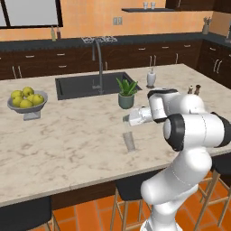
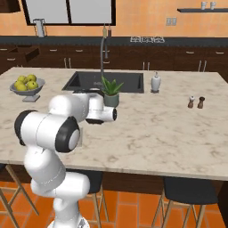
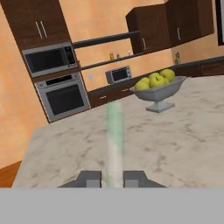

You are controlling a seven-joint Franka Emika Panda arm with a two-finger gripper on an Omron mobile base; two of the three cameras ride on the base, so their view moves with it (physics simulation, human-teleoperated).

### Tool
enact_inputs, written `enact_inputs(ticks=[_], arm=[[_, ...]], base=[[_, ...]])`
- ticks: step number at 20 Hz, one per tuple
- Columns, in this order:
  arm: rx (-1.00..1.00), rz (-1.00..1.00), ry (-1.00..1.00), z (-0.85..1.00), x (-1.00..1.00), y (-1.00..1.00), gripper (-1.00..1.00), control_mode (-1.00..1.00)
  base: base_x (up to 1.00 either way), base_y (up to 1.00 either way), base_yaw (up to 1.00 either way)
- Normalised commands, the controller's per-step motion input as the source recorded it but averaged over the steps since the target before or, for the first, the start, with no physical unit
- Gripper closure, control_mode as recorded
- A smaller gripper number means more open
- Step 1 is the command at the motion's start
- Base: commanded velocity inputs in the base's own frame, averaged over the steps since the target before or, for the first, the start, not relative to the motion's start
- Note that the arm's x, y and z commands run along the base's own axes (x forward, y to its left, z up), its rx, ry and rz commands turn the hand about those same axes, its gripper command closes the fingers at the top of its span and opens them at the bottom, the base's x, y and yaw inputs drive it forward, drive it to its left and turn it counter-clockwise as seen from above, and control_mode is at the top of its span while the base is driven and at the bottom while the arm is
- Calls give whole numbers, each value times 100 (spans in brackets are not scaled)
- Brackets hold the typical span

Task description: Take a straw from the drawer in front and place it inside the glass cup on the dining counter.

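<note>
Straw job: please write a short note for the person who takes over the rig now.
Gripper: shut on the straw, which sticks out straight between the fingers.
Glass cup: upright on the dining counter, near its front edge, below the hand.
Done: straw picked up and carried over the counter.
Left: bring the straw tip over the cup, lower it inside, release.
Nearby: potted plant and fruit bowl.

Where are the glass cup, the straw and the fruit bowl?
glass cup (image 1: 129, 141): left base view, on its clear side wall.
straw (image 3: 114, 140): hand view, mid-length of the pale stick.
fruit bowl (image 1: 27, 107): left base view, on its grey front rim.
</note>
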Motion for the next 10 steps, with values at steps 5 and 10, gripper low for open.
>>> enact_inputs(ticks=[5, 10], arm=[[5, 0, 0, 0, -47, 0, 100, -100], [6, 0, 0, -13, -29, 0, 100, -100]], base=[[0, 0, 0], [0, 0, 0]])
